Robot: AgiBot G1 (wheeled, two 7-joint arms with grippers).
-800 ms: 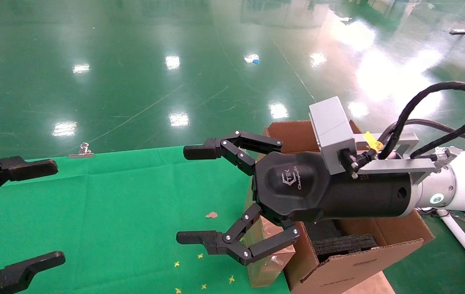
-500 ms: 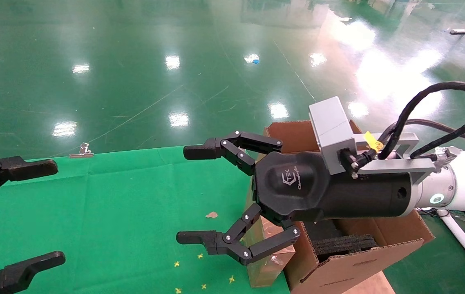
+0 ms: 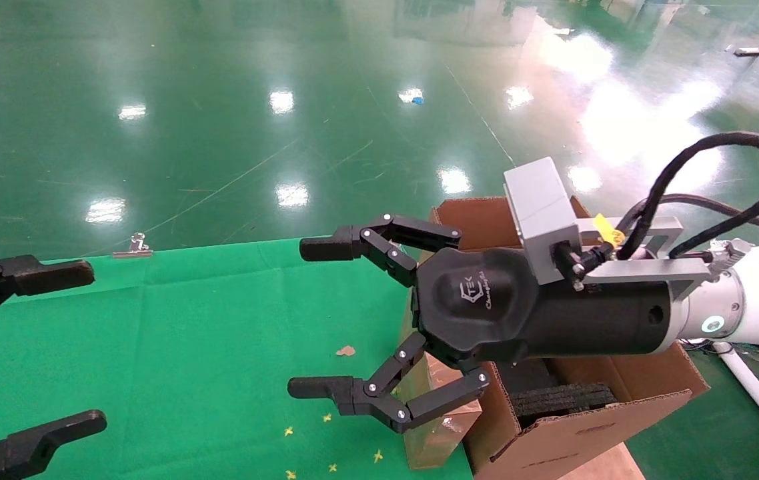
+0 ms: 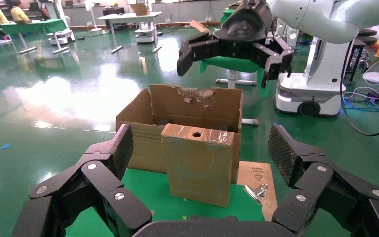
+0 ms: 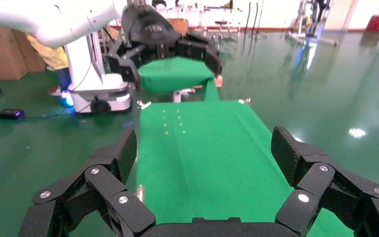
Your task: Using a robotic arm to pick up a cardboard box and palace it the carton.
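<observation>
Comparing with moments earlier, nothing is seen moved: the right gripper (image 3: 296,319) is held spread, empty, above the cardboard box (image 3: 436,427), standing beside the carton (image 3: 573,433) on the bench (image 3: 186,347); grasping remains undone. The left gripper (image 3: 89,343) is parked open.

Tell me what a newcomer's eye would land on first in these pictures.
First, the robotic arm: its black right gripper hangs open above the green table, just in front of the carton. Next, the cardboard box standing upright on the table against the carton's side opposite the torn flap. The left gripper waits open at the table's left edge.
</observation>
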